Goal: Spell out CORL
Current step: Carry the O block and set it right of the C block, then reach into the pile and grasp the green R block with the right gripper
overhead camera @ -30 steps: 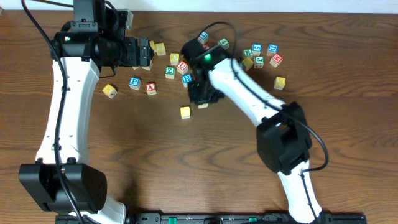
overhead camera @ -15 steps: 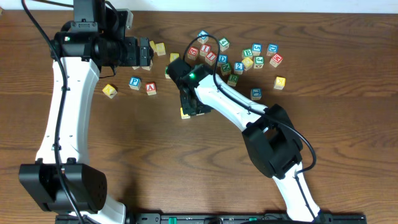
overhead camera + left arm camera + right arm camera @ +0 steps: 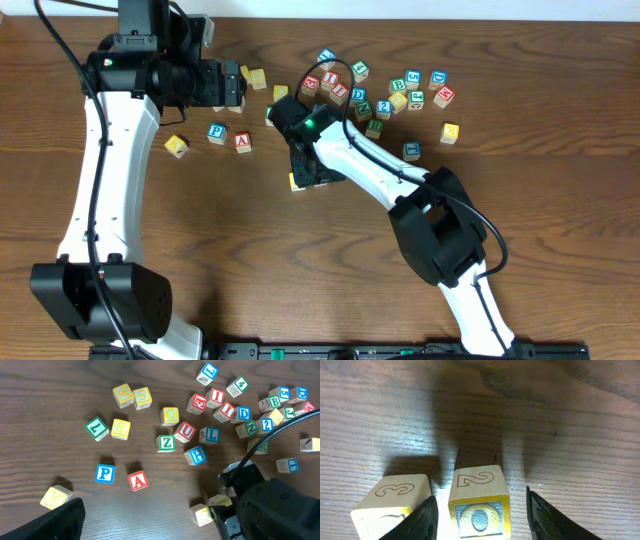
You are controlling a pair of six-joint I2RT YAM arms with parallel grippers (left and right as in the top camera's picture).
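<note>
Over the past second the right arm has come down towards the table (image 3: 560, 200), at the edge of the heap of blocks. It now has the right gripper (image 3: 479, 521) down over a pair of yellow-topped cubes, with its fingers opening.

At far left, the left gripper (image 3: 236, 85) hangs by the upper scatter of blocks. Only one dark finger (image 3: 60, 521) shows in its own camera, but it is wide open.

Next come a blue P cube (image 3: 104, 473) and a red A cube (image 3: 137, 480), neither wanted.

At centre, the right gripper stands open astride the cube marked 2 (image 3: 479, 494), clear wood showing at the right finger. Nothing is yet gripped. The cube marked 3 (image 3: 395, 502) sits just beside it, close to the left finger.

The blue L cube (image 3: 209, 435) lies further up, near the loose pile (image 3: 400, 95) at right. No green R can be picked out.

The blocks look light, rigid and smooth-faced, unlikely to crush but apt to skid or twist. They are probably best pinched square on two opposite flat sides, low down, with care not to nudge the neighbour.
</note>
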